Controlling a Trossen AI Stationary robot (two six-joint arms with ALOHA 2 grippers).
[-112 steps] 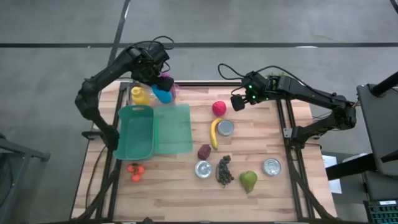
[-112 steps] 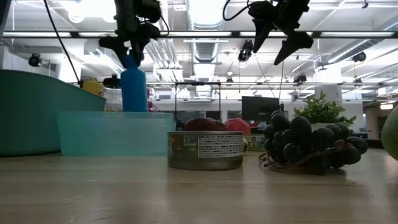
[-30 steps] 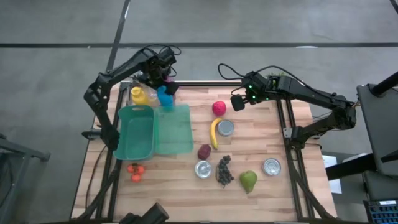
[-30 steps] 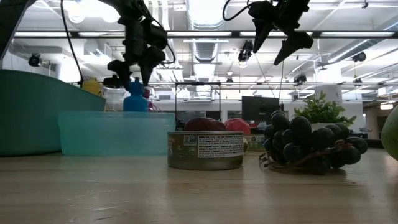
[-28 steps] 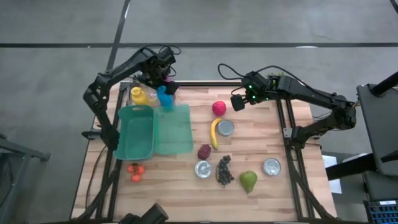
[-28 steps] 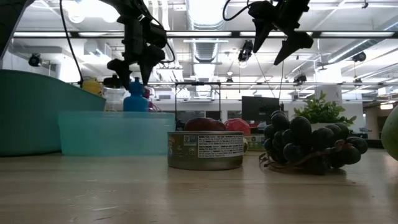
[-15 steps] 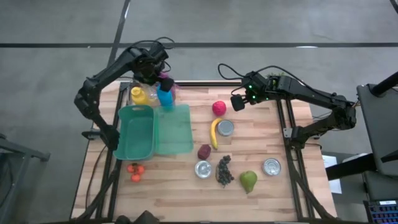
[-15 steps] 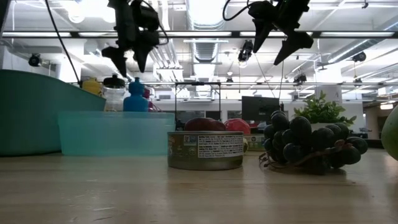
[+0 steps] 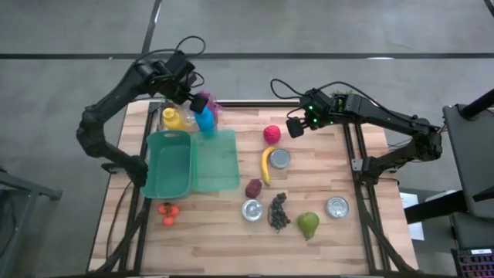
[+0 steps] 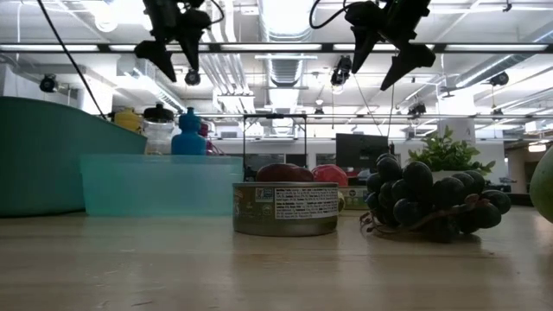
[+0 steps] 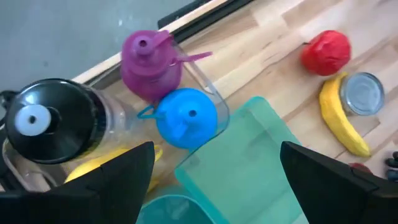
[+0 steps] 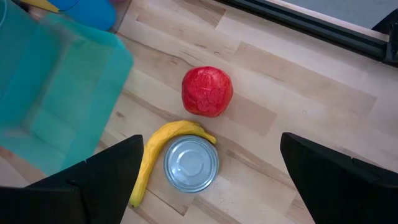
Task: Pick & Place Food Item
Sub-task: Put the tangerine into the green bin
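Hovering above far-left corner of table (image 9: 324,232), left gripper (image 9: 198,103) spread wide, empty — blue bottle (image 9: 204,120) stands just below, free. Right gripper (image 9: 295,127) also wide, empty, near red fruit (image 9: 272,134). Candidate food items: red fruit, banana (image 9: 265,165) touching can (image 9: 279,159). Judgement: red fruit round, firm, may roll — grip across widest part. Banana soft, bruisable — take mid-length, lightly. Green bin (image 9: 168,164) likely destination.

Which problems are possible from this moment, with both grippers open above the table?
The left gripper hangs open just over the blue bottle, which is packed against the purple bottle and the black-lidded jar; a descent may topple them. The banana touches the can, so the right gripper could push both.
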